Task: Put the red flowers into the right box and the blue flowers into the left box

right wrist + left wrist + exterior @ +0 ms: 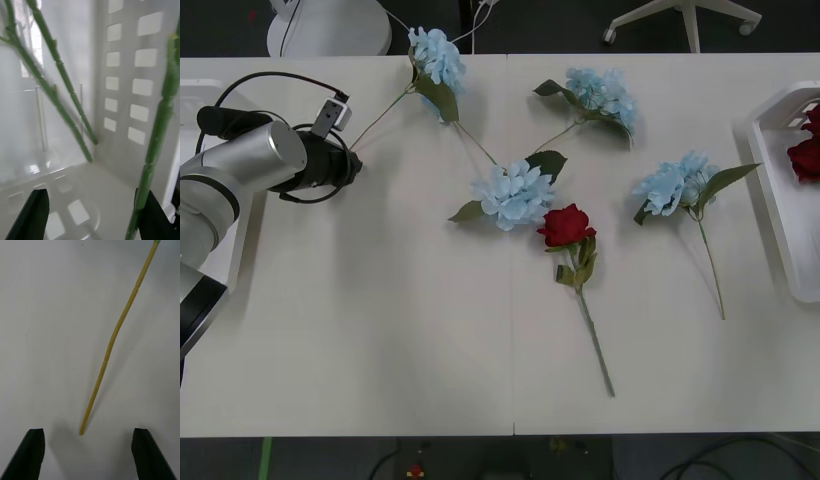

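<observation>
In the front view, the left arm reached over the table's (380,340) left side, its wrist aimed at the tip of the stem of the far-left blue flower (436,55). Three more blue flowers lay on the table: one far centre (605,95), one in the middle (515,193), one to the right (675,183). A single red flower (566,224) lay just beside the middle blue head, its stem running toward the robot. At the right edge stood the right box (780,200), with dark-red blooms (806,155) showing inside it.

The right wrist view looked into that box from inside: its white perforated wall (123,93), two green rose stems (63,78) lying across the floor, and a third stem (161,112) running down against one finger of the right gripper (92,215). Its black fingers stood wide apart, clamped on nothing.

The left wrist view showed what the front view hid: the left gripper (88,453) with fingers spread apart over bare table, the yellowish stem end (108,356) lying between them, just ahead of the tips and untouched.
</observation>
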Motion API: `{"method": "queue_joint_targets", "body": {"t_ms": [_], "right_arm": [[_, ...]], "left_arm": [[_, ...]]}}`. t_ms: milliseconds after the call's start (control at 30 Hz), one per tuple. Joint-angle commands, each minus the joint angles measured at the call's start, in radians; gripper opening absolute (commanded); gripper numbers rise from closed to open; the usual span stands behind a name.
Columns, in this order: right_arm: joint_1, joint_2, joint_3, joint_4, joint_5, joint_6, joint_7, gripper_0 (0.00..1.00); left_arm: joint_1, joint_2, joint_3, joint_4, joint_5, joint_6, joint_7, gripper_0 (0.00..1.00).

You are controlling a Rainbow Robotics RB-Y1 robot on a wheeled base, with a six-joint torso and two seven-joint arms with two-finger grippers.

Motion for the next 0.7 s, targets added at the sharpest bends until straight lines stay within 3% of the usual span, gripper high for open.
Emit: {"method": "queue_joint_targets", "body": {"t_ms": [33, 267, 467, 567, 700], "right_arm": [[-0.122, -0.037, 0.013, 0.001, -0.078, 0.119, 0.049, 0.69], [-0.245, -0.102, 0.013, -0.002, -0.234, 0.289, 0.126, 0.76], [-0.251, -0.121, 0.019, -0.08, -0.311, 0.351, 0.29, 0.77], [-0.244, -0.114, 0.075, -0.172, -0.351, 0.398, 0.339, 0.77], [-0.231, -0.109, 0.269, -0.361, -0.483, 0.409, 0.285, 0.78]], "left_arm": [[-0.042, -0.012, -0.02, 0.003, -0.004, 0.036, -0.066, 0.0], [-0.042, -0.012, -0.03, 0.0, 0.026, 0.04, -0.066, 0.0], [-0.042, 0.006, -0.01, -0.057, 0.087, 0.112, -0.069, 0.0], [-0.042, 0.017, 0.022, -0.102, 0.098, 0.177, -0.074, 0.0], [-0.042, 0.026, 0.118, -0.19, 0.107, 0.326, -0.077, 0.0]]}}
